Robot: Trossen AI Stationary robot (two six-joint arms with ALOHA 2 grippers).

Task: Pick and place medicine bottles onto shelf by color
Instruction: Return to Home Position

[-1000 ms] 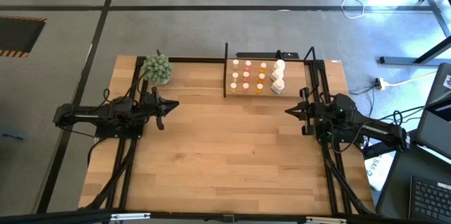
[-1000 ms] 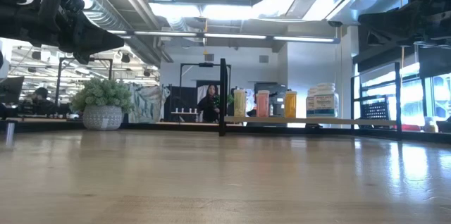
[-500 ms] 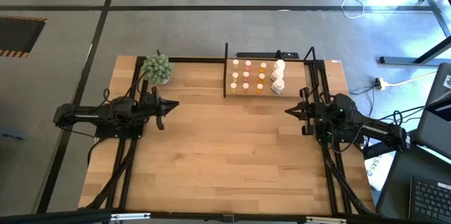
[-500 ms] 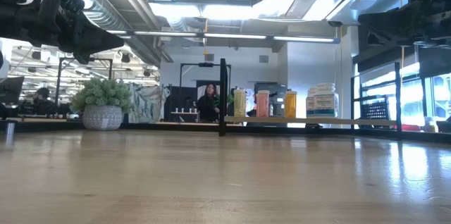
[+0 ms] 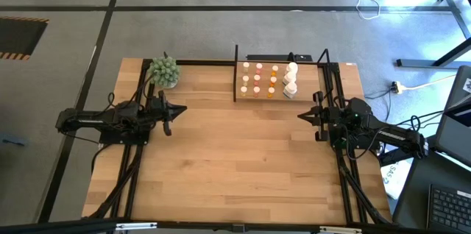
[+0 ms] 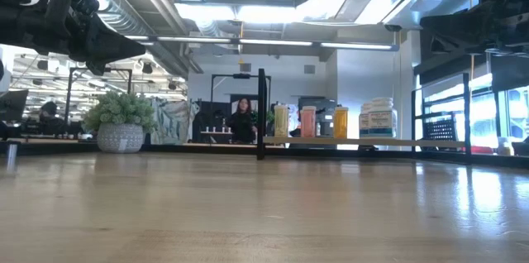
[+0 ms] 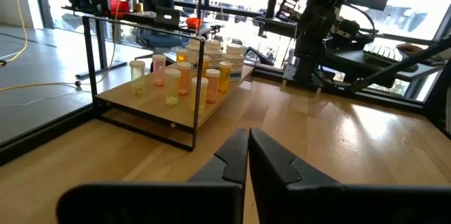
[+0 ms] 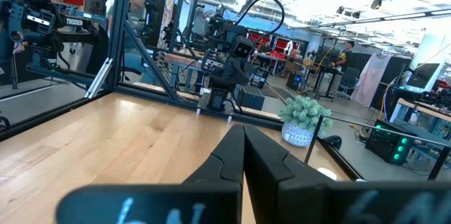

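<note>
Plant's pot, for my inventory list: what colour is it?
The pot is whitish-grey, best seen in the low view.

High camera straight down, low camera level across the table [image 5: 221, 160]; shelf [image 5: 307, 87] common to both.

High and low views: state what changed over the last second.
Nothing on the table moved. Both the left claw and right claw hang shut and empty at the table's sides; the small round medicine bottles stand in rows on the light-wood shelf with black uprights. Only the person far behind the table shifted slightly.
</note>
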